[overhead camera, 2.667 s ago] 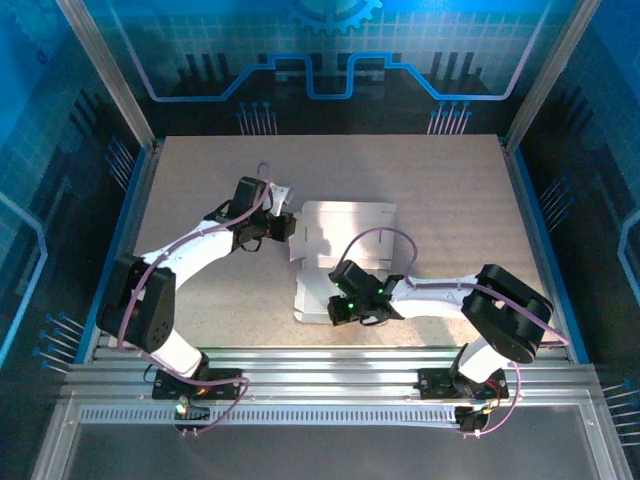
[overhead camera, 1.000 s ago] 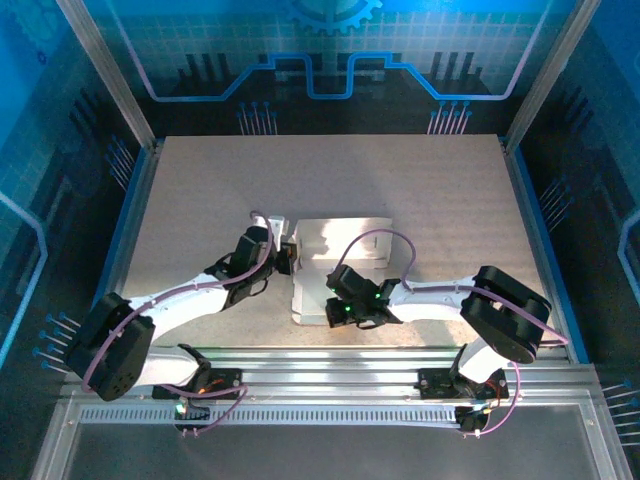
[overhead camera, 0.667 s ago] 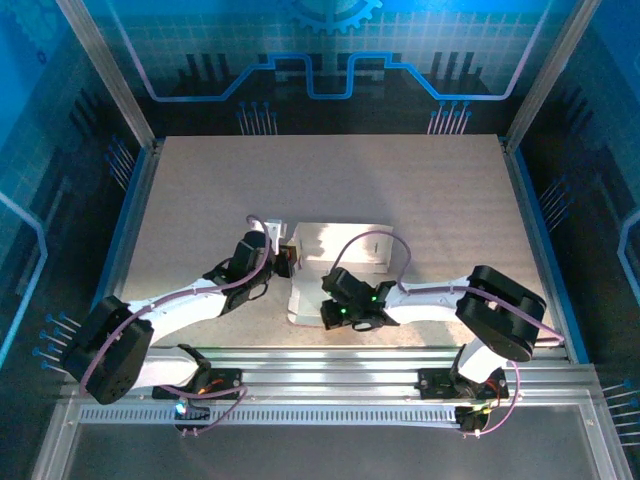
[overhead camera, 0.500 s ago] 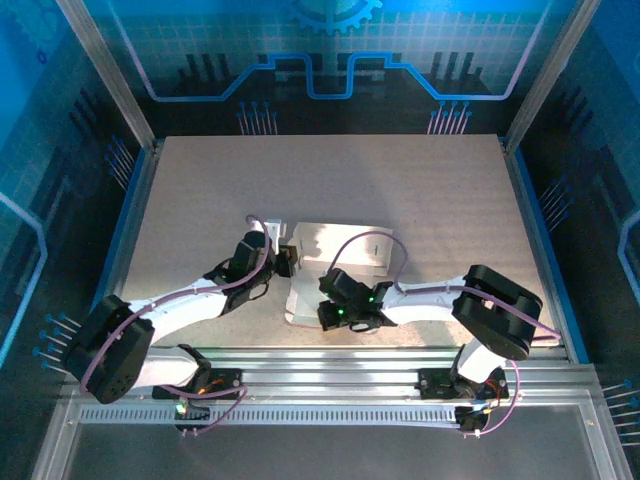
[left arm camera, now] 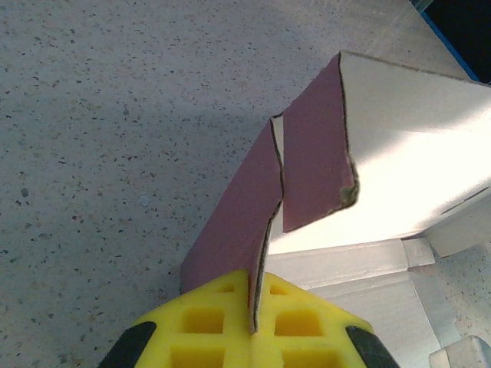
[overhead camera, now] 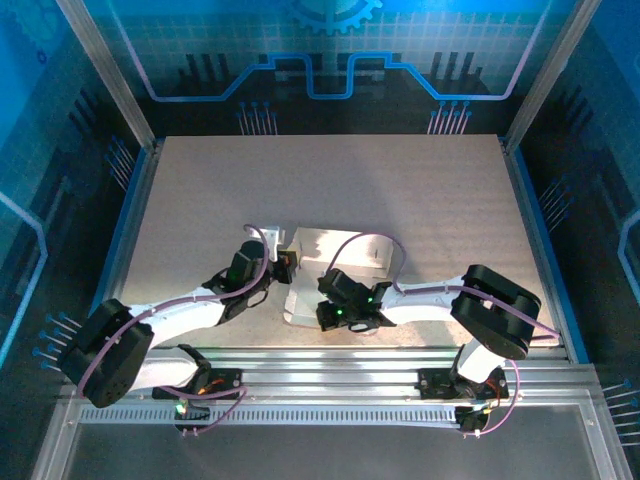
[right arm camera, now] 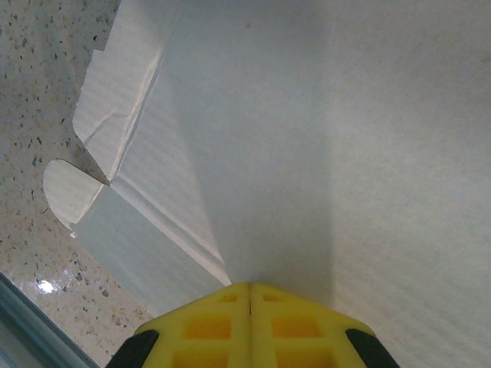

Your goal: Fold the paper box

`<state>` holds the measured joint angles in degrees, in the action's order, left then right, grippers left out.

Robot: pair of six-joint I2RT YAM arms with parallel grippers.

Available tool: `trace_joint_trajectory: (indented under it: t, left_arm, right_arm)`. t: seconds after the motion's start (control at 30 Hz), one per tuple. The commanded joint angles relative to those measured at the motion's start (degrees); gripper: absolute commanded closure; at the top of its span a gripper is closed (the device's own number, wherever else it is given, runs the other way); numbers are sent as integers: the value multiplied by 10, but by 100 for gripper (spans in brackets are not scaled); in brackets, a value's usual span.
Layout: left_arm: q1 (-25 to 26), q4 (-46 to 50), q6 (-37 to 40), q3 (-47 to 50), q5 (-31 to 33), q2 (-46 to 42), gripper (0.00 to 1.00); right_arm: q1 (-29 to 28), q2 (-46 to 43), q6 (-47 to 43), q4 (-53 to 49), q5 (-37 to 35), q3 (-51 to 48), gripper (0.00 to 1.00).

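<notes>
Paper box (overhead camera: 312, 248) partly beneath right tool (overhead camera: 324, 318)

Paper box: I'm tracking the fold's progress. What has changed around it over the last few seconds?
The left claw, shut on the side flap of the thin pink cardboard box, pulled back toward the near edge, dragging the box's far end nearer. The right claw stayed shut on the whitish near panel, drifting slightly left.
</notes>
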<state>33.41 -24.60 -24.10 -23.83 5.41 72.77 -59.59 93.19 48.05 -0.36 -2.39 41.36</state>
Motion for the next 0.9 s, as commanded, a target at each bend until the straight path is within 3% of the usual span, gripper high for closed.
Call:
trace_joint_trajectory:
  t: [0.0,0.63,0.87]
  left_arm:
    - [14,136,-19,44,-20,26,99]
    - [35,140,-17,33,7,39,100]
    - [39,140,-16,31,7,43,100]
  right_arm:
    - [-6,20,5,0,-12,3,93]
    - [15,-56,-89,-21,16,42,90]
    - [47,-137,-166,-110,21,86,83]
